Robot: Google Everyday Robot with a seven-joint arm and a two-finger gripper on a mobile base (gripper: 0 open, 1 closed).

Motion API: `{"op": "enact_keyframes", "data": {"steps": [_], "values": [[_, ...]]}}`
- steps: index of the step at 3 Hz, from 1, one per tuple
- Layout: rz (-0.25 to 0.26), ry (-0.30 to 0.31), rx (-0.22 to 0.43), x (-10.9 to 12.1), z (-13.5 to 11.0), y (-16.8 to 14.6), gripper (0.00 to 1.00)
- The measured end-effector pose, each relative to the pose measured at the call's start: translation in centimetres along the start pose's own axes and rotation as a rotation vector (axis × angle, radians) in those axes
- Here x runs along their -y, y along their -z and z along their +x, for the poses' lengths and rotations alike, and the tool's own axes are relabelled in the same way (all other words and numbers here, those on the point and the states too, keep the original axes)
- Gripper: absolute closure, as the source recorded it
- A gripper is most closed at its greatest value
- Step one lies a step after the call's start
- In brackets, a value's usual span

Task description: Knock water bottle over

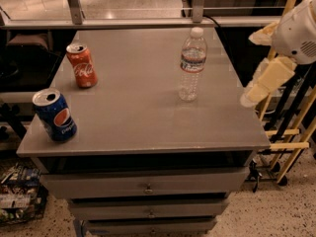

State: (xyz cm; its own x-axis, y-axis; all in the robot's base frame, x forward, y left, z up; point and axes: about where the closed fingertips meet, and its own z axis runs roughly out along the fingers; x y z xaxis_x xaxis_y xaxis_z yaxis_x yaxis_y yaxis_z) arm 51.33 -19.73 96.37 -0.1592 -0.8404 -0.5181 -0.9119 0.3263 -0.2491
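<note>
Clear ribbed plastic water bottle (191,65), white cap, red-and-blue label band: upright on grey metal desk (143,117), right of centre. Cream-and-white pincer (261,83) in air off desk's right edge, near bottle, apart from it; wide open. Red Coca-Cola can (82,65), blue Pepsi can (54,115) upright at left, well apart from bottle.

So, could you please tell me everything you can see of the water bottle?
The water bottle stands upright on the grey table, right of centre toward the back. It is clear ribbed plastic with a white cap and a red-and-blue label band on its upper half. Only the table touches it; the gripper hangs off the table's right edge, apart from it.
</note>
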Motion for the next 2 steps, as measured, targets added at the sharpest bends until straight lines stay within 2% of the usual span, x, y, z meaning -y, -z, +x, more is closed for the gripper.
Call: {"op": "enact_keyframes", "data": {"steps": [1, 2], "values": [[-0.002, -0.044, 0.192, 3.6, -1.6, -2.9, 0.0], [-0.023, -0.093, 0.352, 5.9, -2.8, -5.1, 0.0]]}}
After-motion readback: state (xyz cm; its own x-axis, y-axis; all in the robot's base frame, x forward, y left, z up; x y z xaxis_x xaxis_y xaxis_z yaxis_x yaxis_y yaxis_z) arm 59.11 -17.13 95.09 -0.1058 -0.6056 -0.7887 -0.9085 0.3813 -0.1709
